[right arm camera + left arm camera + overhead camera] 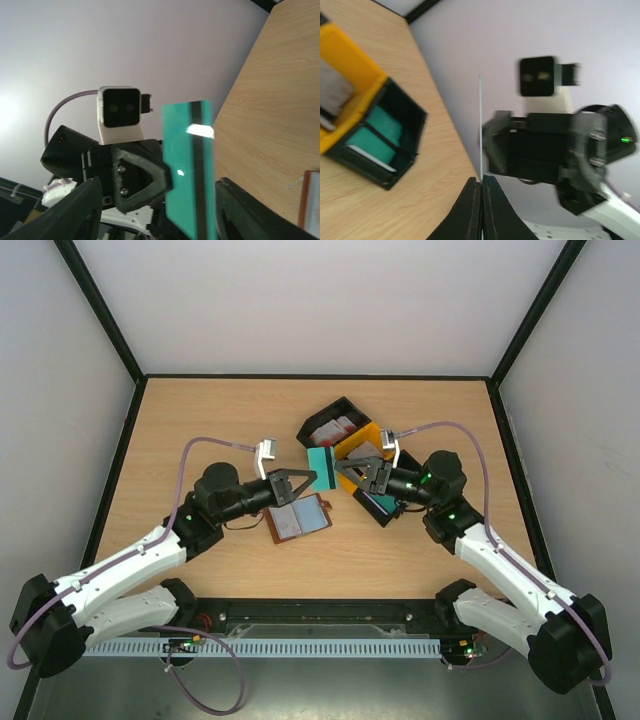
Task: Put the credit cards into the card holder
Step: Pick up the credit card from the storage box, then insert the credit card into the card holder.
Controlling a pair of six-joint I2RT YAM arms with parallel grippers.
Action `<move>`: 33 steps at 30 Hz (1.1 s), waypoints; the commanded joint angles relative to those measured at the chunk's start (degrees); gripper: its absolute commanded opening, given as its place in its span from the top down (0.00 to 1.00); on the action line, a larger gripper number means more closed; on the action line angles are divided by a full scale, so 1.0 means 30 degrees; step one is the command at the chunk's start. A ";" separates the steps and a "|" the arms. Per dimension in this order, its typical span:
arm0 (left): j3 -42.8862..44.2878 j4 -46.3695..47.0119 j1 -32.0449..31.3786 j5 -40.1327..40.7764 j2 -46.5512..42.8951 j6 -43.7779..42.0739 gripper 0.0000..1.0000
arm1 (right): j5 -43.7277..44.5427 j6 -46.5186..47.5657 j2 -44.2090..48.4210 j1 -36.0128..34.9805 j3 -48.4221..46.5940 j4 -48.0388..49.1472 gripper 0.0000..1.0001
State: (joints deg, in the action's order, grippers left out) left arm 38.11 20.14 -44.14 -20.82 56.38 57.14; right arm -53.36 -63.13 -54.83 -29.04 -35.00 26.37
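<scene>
Teal credit card (320,465), on end, clenched in my left jaws, aloft just past the far edge of the card holder (300,519) lying open on the worktop (200,420); right jaws released, farther from it.

a black-and-yellow bin tray (362,437) with three compartments sat diagonally on the wooden tabletop (210,410), right of centre and nearer the far edge. white walls (320,300) enclosed the far, left and right edges. a slotted white strip (300,648) ran along the near edge.
</scene>
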 commanded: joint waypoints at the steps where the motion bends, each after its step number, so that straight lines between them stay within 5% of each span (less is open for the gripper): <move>1: -0.1067 -0.2079 0.0472 0.2802 -0.0678 -0.0660 0.98 | 0.1455 0.3743 -0.0050 -0.0165 -0.1152 -0.3999 0.34; 8: -0.4514 -0.3743 0.0519 0.6825 -0.1159 0.0562 0.98 | 0.8333 0.7646 -0.1880 -0.1139 -0.0190 -0.8707 0.35; 15: -0.7292 0.0170 0.1734 0.5025 0.0503 0.2825 0.98 | 1.6254 1.0018 -0.5555 -0.5358 -0.1455 -1.1810 0.36; 26: -0.7993 0.3327 0.2637 0.3357 0.3377 0.3271 0.98 | 1.9377 1.0117 -1.1884 -0.8598 -0.4073 -1.2145 0.34; 33: -0.8429 0.3022 0.2643 0.3847 0.3733 0.3656 0.98 | 1.9117 0.9842 -1.3490 -0.8745 -0.4755 -1.2258 0.45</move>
State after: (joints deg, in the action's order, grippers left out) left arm 14.31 27.59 -36.56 -9.85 67.05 67.26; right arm 1.39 -33.43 -93.65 -54.81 -47.92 -8.49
